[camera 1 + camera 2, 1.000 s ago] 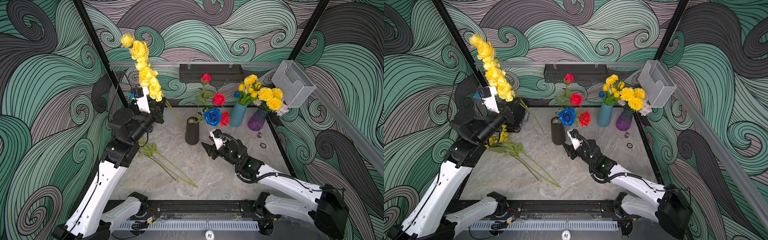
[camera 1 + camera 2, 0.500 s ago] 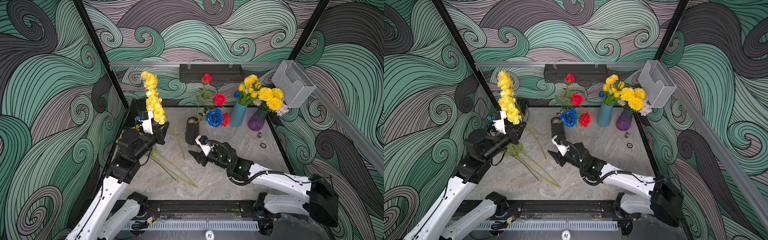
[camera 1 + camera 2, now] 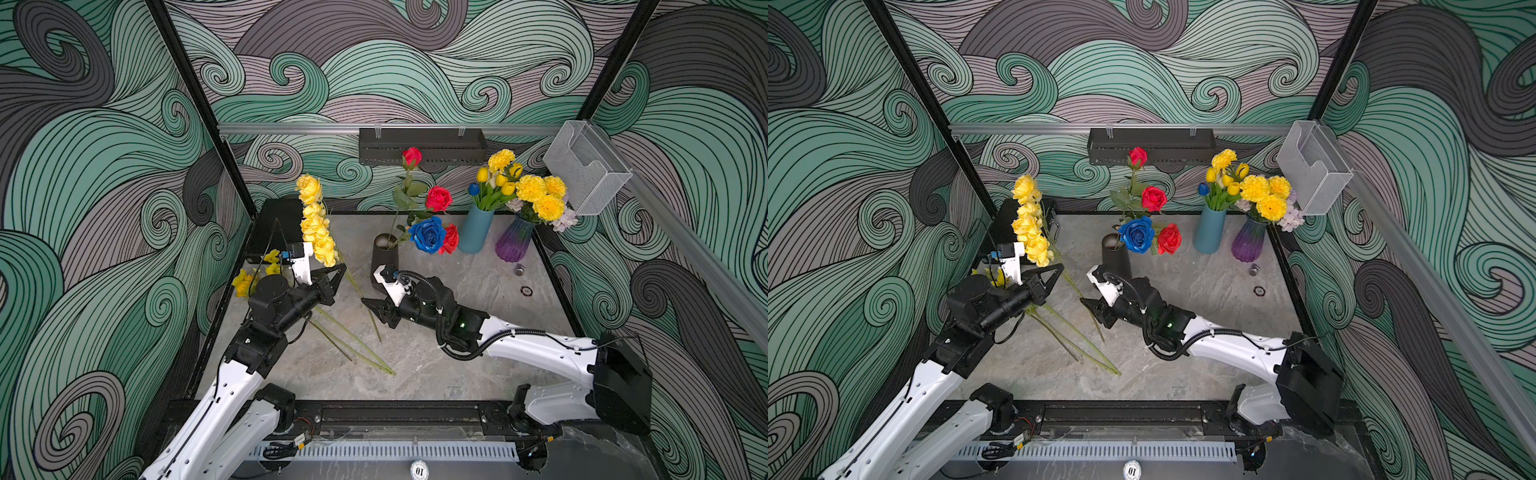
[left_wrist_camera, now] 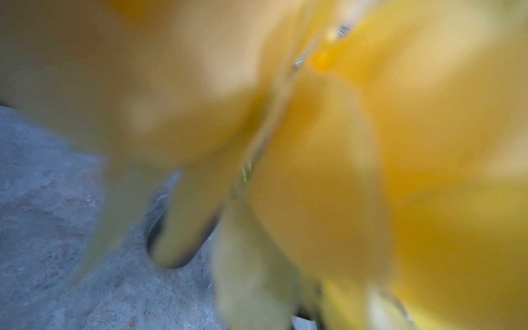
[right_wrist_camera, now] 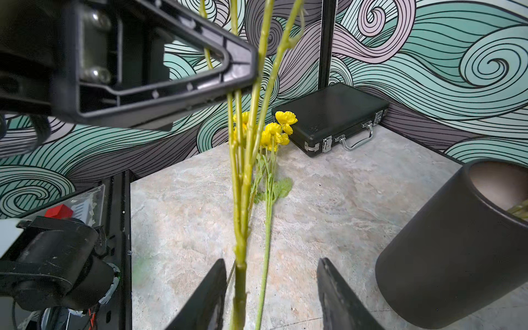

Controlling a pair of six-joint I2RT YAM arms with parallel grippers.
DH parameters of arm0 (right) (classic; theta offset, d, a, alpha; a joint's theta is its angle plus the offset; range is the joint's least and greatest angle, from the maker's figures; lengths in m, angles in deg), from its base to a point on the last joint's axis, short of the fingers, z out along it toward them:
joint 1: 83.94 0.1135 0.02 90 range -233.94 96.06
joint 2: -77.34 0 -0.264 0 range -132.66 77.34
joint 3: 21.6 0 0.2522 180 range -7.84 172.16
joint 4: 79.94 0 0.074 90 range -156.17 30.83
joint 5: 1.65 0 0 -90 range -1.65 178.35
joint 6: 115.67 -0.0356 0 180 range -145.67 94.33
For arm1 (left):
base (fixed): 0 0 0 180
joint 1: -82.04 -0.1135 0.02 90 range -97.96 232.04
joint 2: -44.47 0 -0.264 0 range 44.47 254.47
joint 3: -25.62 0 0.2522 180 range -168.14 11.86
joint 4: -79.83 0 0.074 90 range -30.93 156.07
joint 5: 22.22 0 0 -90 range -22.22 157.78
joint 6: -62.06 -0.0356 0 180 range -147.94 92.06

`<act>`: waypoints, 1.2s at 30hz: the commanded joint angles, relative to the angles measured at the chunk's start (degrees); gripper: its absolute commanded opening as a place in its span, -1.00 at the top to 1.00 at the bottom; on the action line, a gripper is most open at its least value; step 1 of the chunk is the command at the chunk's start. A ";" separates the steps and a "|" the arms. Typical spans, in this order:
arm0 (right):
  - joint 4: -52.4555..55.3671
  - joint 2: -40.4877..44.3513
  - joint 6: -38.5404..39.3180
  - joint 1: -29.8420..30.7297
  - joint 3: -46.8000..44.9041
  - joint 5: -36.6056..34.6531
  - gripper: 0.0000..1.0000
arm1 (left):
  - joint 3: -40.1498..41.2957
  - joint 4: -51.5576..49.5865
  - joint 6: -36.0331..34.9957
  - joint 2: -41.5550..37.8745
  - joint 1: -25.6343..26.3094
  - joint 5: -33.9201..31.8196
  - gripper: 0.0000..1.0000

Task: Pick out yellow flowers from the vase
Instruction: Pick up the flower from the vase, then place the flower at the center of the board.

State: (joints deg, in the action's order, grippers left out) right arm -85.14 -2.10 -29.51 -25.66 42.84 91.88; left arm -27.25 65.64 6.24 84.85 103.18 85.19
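A spray of yellow flowers (image 3: 316,224) stands nearly upright above the table's left side, and my left gripper (image 3: 340,269) is shut on its green stem. In the left wrist view blurred yellow petals (image 4: 343,143) fill the picture and hide the jaws. My right gripper (image 5: 271,285) is open around the lower stem (image 5: 240,257), which passes close to one finger without being pinched. More yellow flowers (image 3: 245,282) lie flat on the table at the left. The black vase (image 3: 384,253) behind my right gripper (image 3: 369,308) holds red and blue roses (image 3: 428,235).
A blue vase (image 3: 476,230) with yellow tulips and a purple vase (image 3: 515,241) with yellow pompoms stand at the back right. A black case (image 5: 334,117) sits in the back left corner. Two small round bits (image 3: 525,291) lie near the right wall.
My left arm has brought the yellow spray down and forward. My right gripper has swung left from the black vase to the stem's lower end, its jaws narrowing.
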 commanded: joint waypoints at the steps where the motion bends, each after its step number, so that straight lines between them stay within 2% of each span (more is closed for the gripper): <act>1: 1.42 -1.16 -1.09 0.25 2.21 1.44 0.05 | -0.14 5.56 1.66 0.09 0.60 1.96 0.98; 6: 2.77 -2.38 -1.17 0.43 3.36 1.93 0.22 | 0.47 7.12 2.34 1.39 1.16 2.54 0.98; 11: 4.09 -2.65 -0.69 0.42 4.15 2.14 0.63 | 0.78 7.47 2.36 2.30 1.75 2.46 0.97; 14: 5.07 -2.91 -0.47 0.48 4.61 1.88 0.81 | 0.63 7.38 2.16 2.62 1.81 2.28 0.96; 20: 5.45 -2.69 -0.39 0.65 4.25 -0.13 0.85 | -0.05 4.57 1.77 2.91 1.88 1.12 0.89; 22: 6.19 -2.87 -0.54 0.69 4.55 -1.25 0.85 | -0.46 2.97 1.15 2.48 1.88 -0.08 0.70; 25: 9.06 -3.66 -1.03 0.70 5.87 -4.64 0.83 | -1.97 -2.61 -1.35 1.53 1.88 -4.12 0.30; 28: 14.89 -6.27 -1.46 0.61 8.95 -8.70 0.85 | -3.80 -9.73 -4.14 -1.05 1.80 -12.24 -0.02; 34: 20.04 -12.49 -1.44 0.82 13.16 -6.71 0.89 | -6.95 -19.70 -8.37 -10.83 1.81 -29.27 -0.42; 35: 20.48 -13.57 -1.46 0.85 13.68 -6.18 0.90 | -7.94 -21.67 -8.84 -12.36 1.80 -34.77 -0.92; 36: 20.94 -14.61 -1.29 1.04 14.32 -5.56 0.90 | -8.99 -23.34 -10.10 -13.50 1.73 -41.45 -0.97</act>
State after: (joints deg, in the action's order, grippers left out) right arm -67.61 -14.69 -30.51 -25.04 54.93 85.79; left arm -32.12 49.49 0.29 74.68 104.67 61.24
